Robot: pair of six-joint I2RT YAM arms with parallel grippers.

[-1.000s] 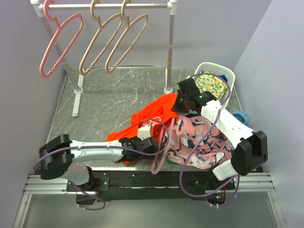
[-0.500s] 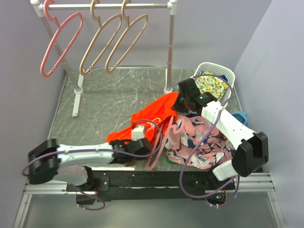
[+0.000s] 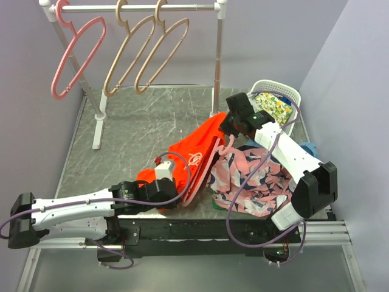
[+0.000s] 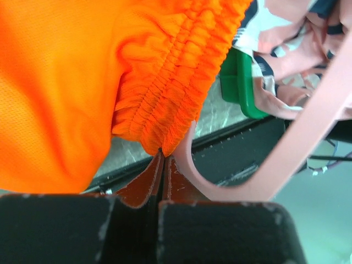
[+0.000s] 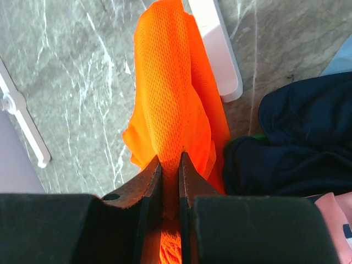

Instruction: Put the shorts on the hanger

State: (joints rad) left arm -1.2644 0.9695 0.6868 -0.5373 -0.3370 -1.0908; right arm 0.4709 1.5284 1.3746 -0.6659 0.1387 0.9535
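The left claw [image 4: 163, 158], open a second ago, is now pinching fully shut on the gathered waistband of the shorts [image 3: 193, 146], right against the hanger [image 3: 205, 171]. The right claw [image 5: 169, 160], nipping a fold at the far end, is lifting higher. So the shorts are getting stretched over the table [image 3: 134, 121] between both claws alongside the hanger, probably ready for threading, and are looking like taut, bright orange mesh.
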